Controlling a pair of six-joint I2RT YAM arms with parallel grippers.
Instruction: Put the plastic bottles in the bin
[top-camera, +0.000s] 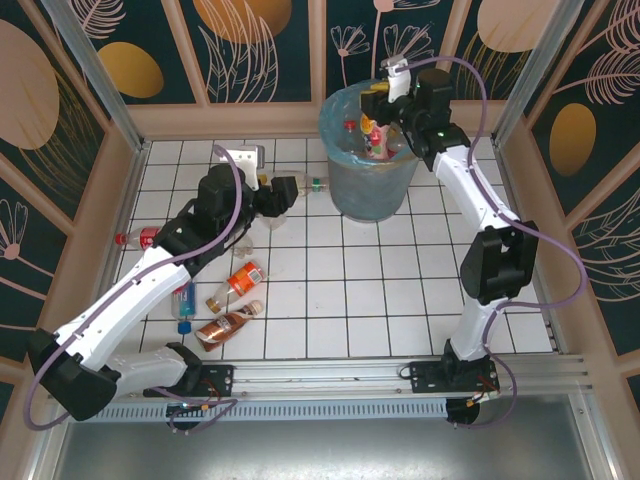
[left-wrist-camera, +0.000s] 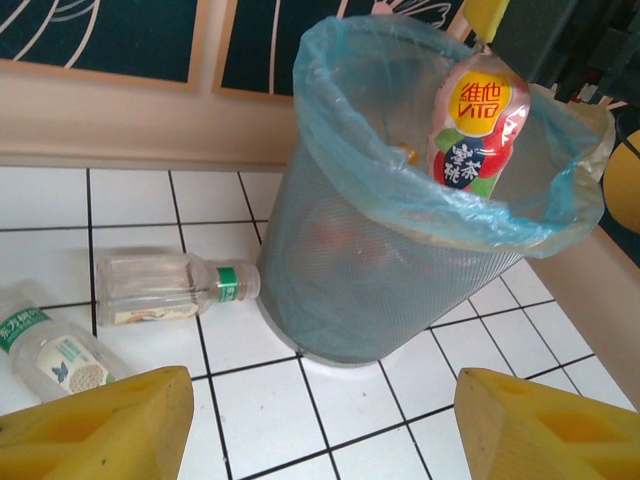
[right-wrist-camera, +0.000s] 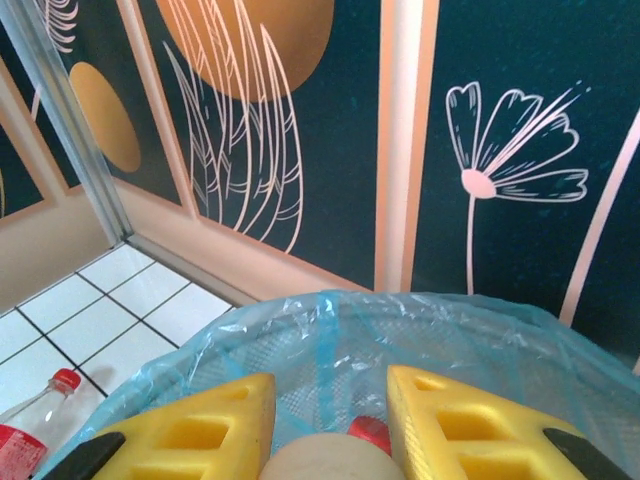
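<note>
Mesh bin (left-wrist-camera: 340, 280), blue-bagged — red-labelled bottle (left-wrist-camera: 475, 130) at rim

The bin (left-wrist-camera: 330, 260) has a matt grey-blue wall of fine mesh, lined with a thin, crinkled, translucent light-blue plastic bag (left-wrist-camera: 400, 200) that has a slight sheen. The plastic bottles (left-wrist-camera: 170, 288) are clear and glossy, and the labelled bottle (left-wrist-camera: 478, 130) gripped in the right hand (right-wrist-camera: 330, 400) carries a shiny printed wrap. The table (top-camera: 400, 290) is covered in smooth, glossy white tiles with dark grout, the fingers (left-wrist-camera: 100, 425) of the left hand (left-wrist-camera: 322, 400) are matt yellow plastic, and the rail (top-camera: 330, 372) is bare satin metal.
</note>
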